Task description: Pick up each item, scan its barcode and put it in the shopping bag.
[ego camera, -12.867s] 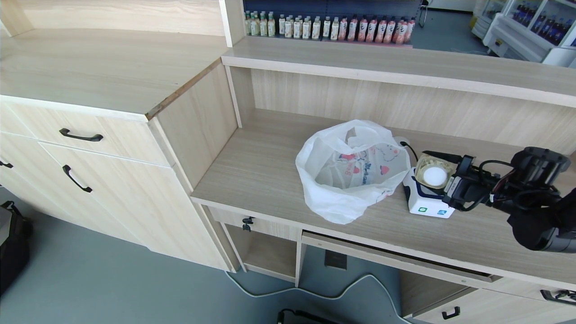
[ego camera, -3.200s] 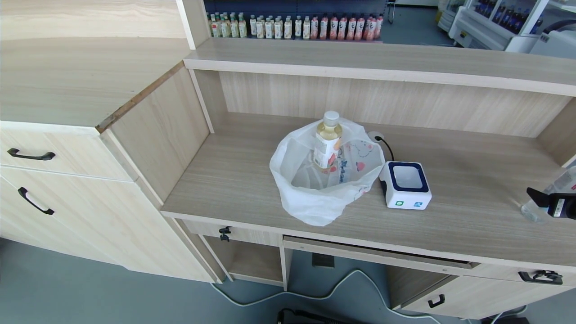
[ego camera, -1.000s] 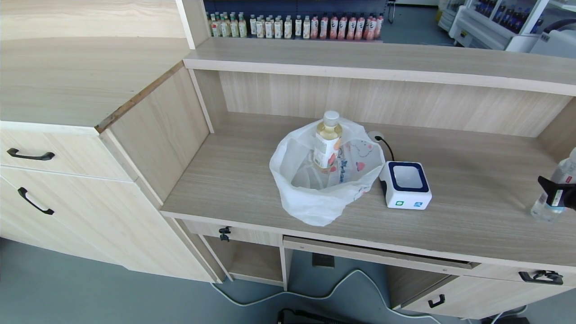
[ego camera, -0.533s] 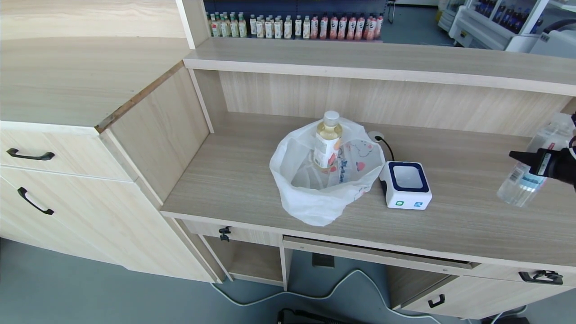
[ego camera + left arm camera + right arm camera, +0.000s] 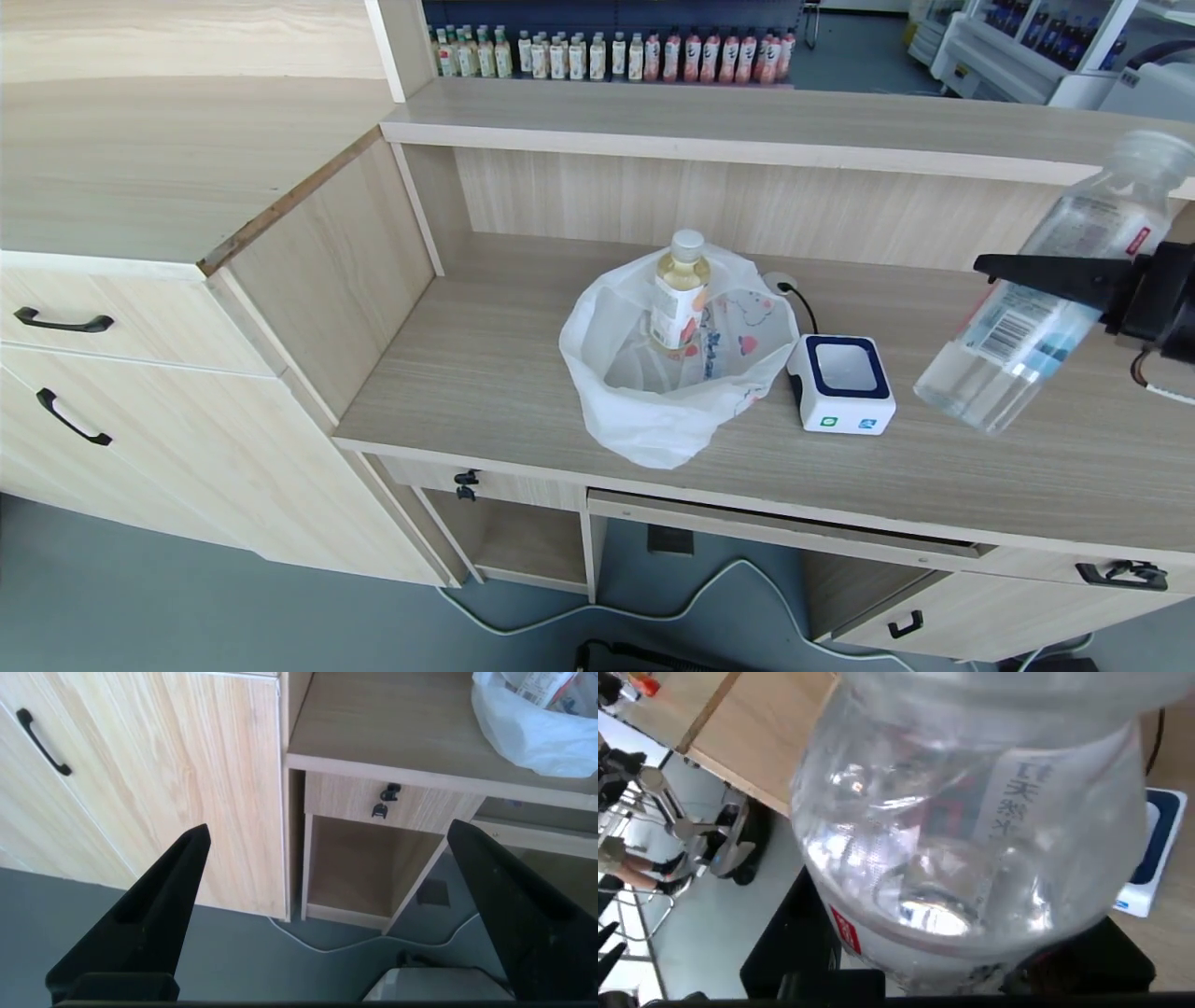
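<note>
A clear water bottle [image 5: 1013,341] hangs tilted above the right part of the counter, its cap up and to the right, its barcode label facing the head camera. My right gripper [image 5: 1027,280] is shut on its middle. In the right wrist view the water bottle [image 5: 971,831] sits close between the dark fingers. The white scanner [image 5: 842,383] with a dark blue window lies left of and below the bottle. Beside it stands the white shopping bag [image 5: 644,420] with a tea bottle [image 5: 680,289] upright inside. My left gripper [image 5: 327,835] is open, low beside the counter front, over the floor.
The counter [image 5: 523,373] has a raised shelf [image 5: 747,117] behind it and a taller cabinet [image 5: 140,159] to the left. The scanner's cable [image 5: 801,303] runs back past the bag. Bare counter stretches to the right of the scanner. A corner of the bag [image 5: 533,728] lies above an open cubby.
My right gripper has lifted the water bottle from the counter's far right edge, up and leftward toward the scanner, tilting it. The bag, the tea bottle and the scanner have not moved.
</note>
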You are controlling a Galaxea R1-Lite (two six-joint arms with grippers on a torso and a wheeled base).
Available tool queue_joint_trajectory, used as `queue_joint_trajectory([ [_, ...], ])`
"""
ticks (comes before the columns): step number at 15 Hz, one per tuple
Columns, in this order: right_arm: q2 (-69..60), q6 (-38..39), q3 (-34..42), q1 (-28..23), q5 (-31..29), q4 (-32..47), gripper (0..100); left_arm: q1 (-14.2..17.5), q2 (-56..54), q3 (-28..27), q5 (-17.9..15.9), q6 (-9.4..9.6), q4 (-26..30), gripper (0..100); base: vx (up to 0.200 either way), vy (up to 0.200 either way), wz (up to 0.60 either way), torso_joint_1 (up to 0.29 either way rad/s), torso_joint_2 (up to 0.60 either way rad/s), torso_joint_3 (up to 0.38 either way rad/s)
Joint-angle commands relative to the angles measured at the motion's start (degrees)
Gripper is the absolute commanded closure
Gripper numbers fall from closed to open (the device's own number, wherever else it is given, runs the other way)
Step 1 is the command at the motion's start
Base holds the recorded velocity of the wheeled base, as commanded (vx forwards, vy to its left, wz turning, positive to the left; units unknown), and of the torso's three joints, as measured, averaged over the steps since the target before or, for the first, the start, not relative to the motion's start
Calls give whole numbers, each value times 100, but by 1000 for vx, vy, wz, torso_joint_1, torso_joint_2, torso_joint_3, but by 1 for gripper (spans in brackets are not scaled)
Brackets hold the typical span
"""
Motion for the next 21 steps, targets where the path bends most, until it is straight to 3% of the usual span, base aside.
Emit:
queue_joint_trajectory([
  [1,-763,198,265,674,23,-139,100,0,-2,1,1,-2,-3,0,0,0,0,0,0,0],
  [11,-1598,682,195,2291,32,-402,100,0,-2,1,1,-2,-3,0,0,0,0,0,0,0],
  [17,-2028,1130,178,2924,286,-394,100,0,-2,1,1,-2,-3,0,0,0,0,0,0,0],
  [21,-2230,1156,265,2941,533,-192,100,0,-2,1,1,-2,-3,0,0,0,0,0,0,0],
])
